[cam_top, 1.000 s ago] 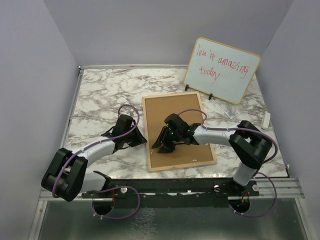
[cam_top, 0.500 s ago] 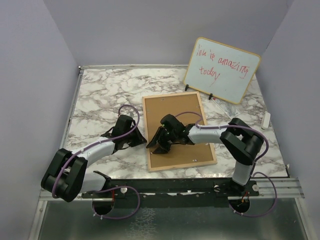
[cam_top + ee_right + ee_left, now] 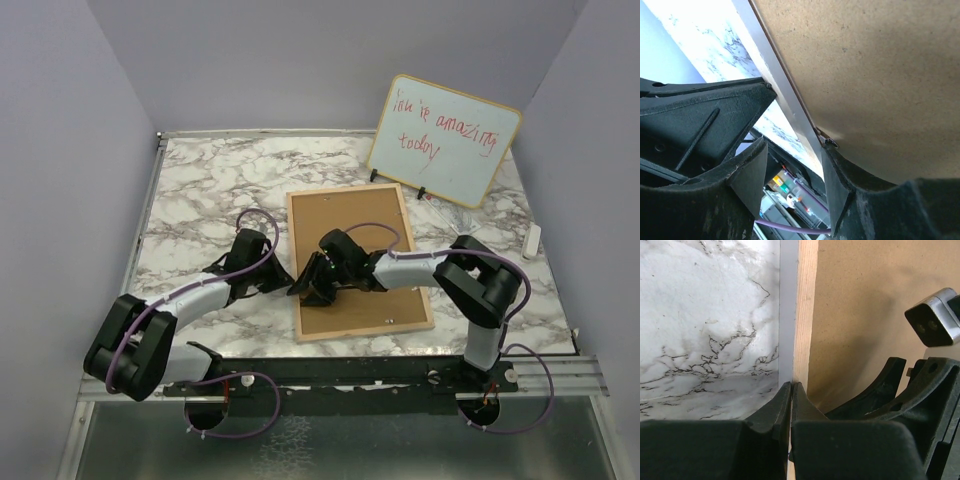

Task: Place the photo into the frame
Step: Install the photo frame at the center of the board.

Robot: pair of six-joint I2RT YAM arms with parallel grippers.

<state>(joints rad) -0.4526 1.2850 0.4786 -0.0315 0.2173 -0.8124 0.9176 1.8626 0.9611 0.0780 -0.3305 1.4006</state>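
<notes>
at the desk's centre, the large thin-railed light-wood frame [image 3: 370, 329] lies back-up, with a plain brown backing board [image 3: 375, 305] filling it. the photo is not visible, and whether it lies under the board cannot be told. the left tool [image 3: 285, 283], its fingers pressed together with nothing between them, touches the frame's nine o'clock rail from outside. the right tool [image 3: 308, 291] has its jaws apart and straddles the same rail, one finger over the board and the other over the desk, clamping nothing. judged step: freeing or lifting the board at this edge. done well, the closed left tool would brace the rail so the frame does not skate on the smooth stone. the right tool would work gently at what looks like a small retaining tab [image 3: 830, 143] and raise the edge only a little. the two tools are very near, so collision is the risk. surface: white marble-patterned desk [image 3: 210, 180] with grey veins. room: plain lilac-grey walls; at one o'clock a wood-rimmed whiteboard [image 3: 445, 140] with red writing stands propped.
</notes>
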